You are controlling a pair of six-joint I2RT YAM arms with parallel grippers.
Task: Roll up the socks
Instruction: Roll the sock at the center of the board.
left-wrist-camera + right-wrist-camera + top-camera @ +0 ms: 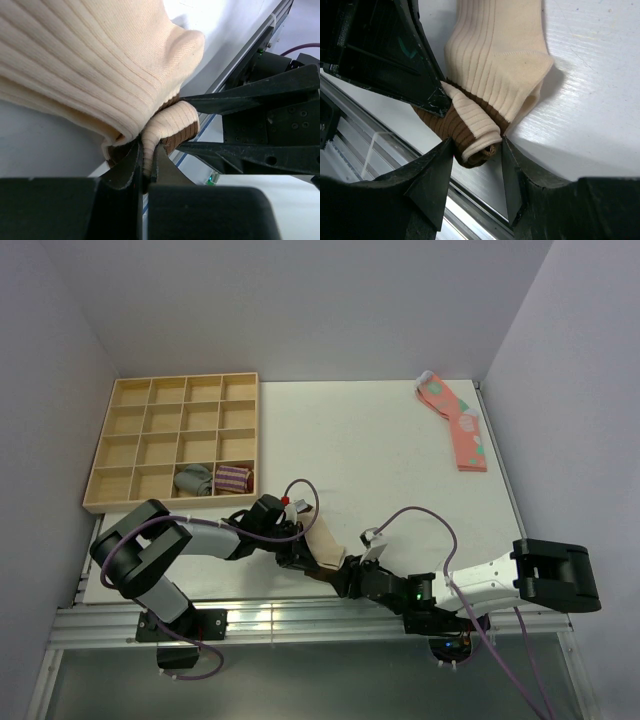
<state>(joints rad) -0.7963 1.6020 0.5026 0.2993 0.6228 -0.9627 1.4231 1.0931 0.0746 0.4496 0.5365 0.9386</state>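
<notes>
The socks (322, 543) are found at the near edge of the table (380, 460), their brown-banded end already curled. A fold is pinched tight by the left gripper (145, 172), and the curl is straddled by the wide-set right gripper (476, 144). A firm closing and a further turn seem called for.

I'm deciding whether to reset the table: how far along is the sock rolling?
Done: the brown-banded end of the beige socks is curled into a small roll. In hand: the left gripper is shut on a fold of that roll, and the right gripper has its open jaws straddling it at the near edge of the table. Left: most of the ribbed length is not yet rolled.
</notes>
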